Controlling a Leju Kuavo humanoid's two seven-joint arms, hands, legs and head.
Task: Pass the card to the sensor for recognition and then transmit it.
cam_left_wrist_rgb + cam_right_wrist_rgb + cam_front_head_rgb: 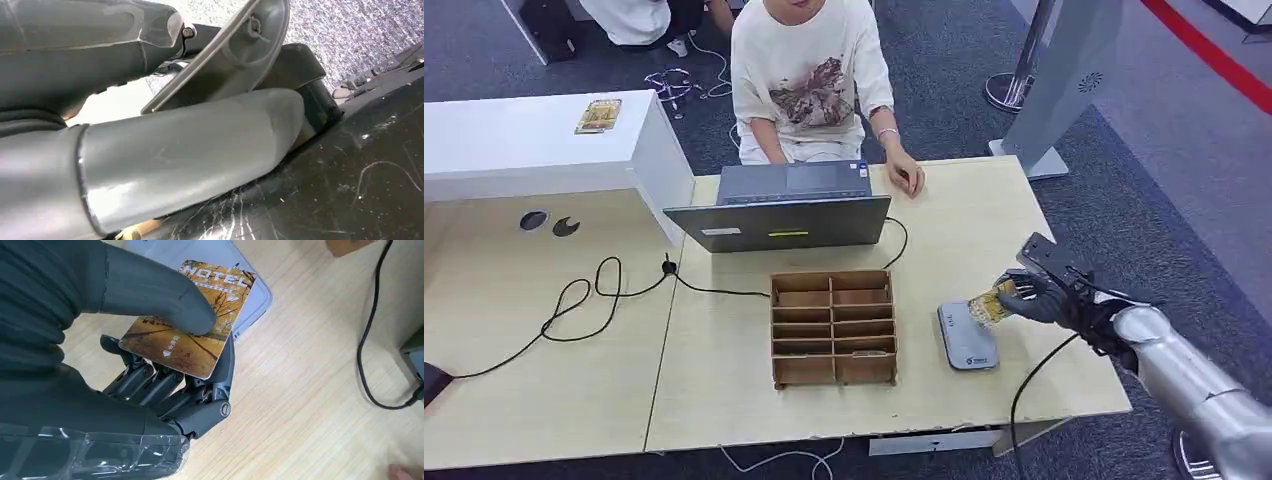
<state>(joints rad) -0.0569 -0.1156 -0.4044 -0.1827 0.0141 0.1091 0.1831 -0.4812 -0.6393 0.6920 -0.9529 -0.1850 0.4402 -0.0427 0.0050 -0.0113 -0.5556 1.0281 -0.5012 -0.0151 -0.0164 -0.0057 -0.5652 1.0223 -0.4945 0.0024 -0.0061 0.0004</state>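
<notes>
The right hand (1036, 296) pinches the hotel key card (192, 320) flat under its thumb, overhanging the grey card reader (965, 337) at the hand's eight o'clock so the sensor can recognise it; the left hand's state I cannot tell.

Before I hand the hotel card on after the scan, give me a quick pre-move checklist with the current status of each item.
1. Grip: right hand holds the orange hotel key card, thumb on top, fingers beneath: ok.
2. Card over the flat grey card reader: its far end overlaps the reader: ok.
3. Card touching the reader: cannot tell.
4. Recognition confirmed: no indicator visible: cannot tell.
5. Recipient: seated person's hand rests on the light wooden table, not reaching: not ok.
6. Black cable runs near the right arm, snag risk: cannot tell.
</notes>
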